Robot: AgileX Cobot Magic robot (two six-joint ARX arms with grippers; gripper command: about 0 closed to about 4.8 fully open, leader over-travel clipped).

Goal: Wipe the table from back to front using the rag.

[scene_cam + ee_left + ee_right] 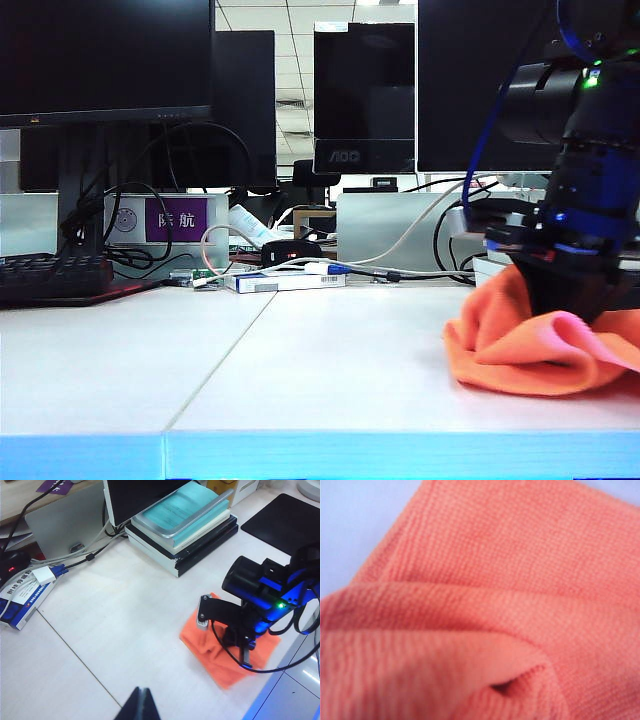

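The orange rag (540, 345) lies bunched on the white table (300, 370) at the right, close to the light blue front edge. My right gripper (570, 300) points down into the cloth, with folds rising around its tips. From the left wrist view the rag (220, 665) spreads under the right gripper (242, 645) near the table (125, 610) edge. The rag (495, 580) fills the right wrist view and hides the fingers there. My left gripper (142, 700) hangs shut and empty over bare table, well apart from the rag.
A stack of books (185, 525) under a monitor stand sits behind the rag. A blue-and-white box (285, 282) and cables lie mid-back, a keyboard (55, 278) at back left, a black mouse pad (285, 520) beyond the books. A seam (225, 350) runs across the desktop.
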